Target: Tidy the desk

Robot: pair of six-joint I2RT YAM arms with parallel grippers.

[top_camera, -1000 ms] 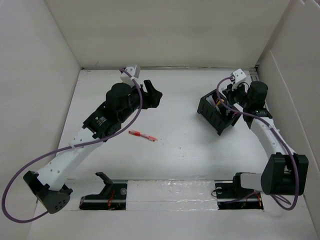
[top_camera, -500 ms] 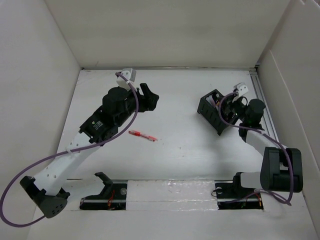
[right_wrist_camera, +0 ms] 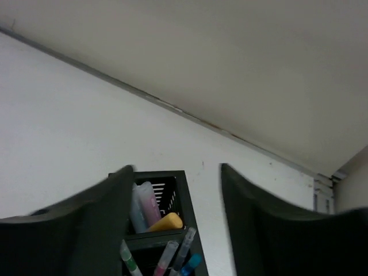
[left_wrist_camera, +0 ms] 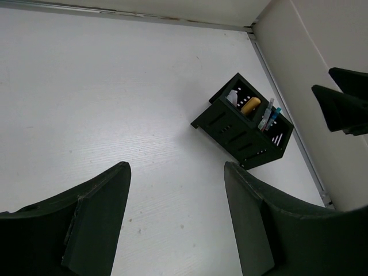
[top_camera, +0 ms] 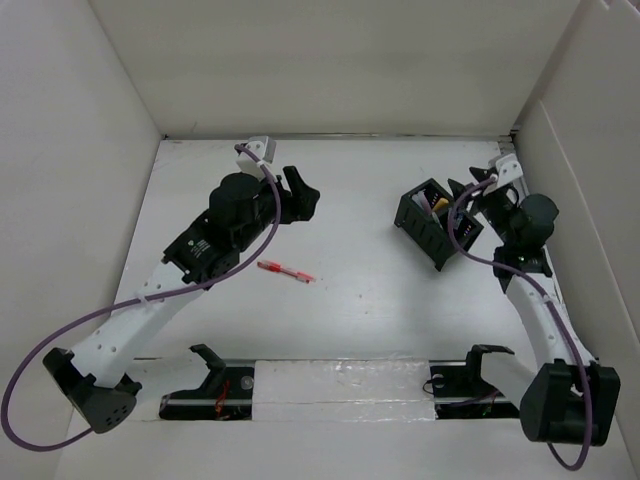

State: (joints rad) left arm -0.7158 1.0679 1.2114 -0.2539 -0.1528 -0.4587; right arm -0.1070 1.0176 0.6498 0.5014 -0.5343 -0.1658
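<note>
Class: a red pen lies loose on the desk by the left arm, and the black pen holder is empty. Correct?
No: the pen holder is not empty; the right wrist view shows markers and a yellow item in it. The red pen does lie loose on the desk by the left arm.

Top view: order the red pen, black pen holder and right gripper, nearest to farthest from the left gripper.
From the left gripper:
1. red pen, just toward the bases
2. black pen holder, off to its right
3. right gripper, just beyond the holder
</note>
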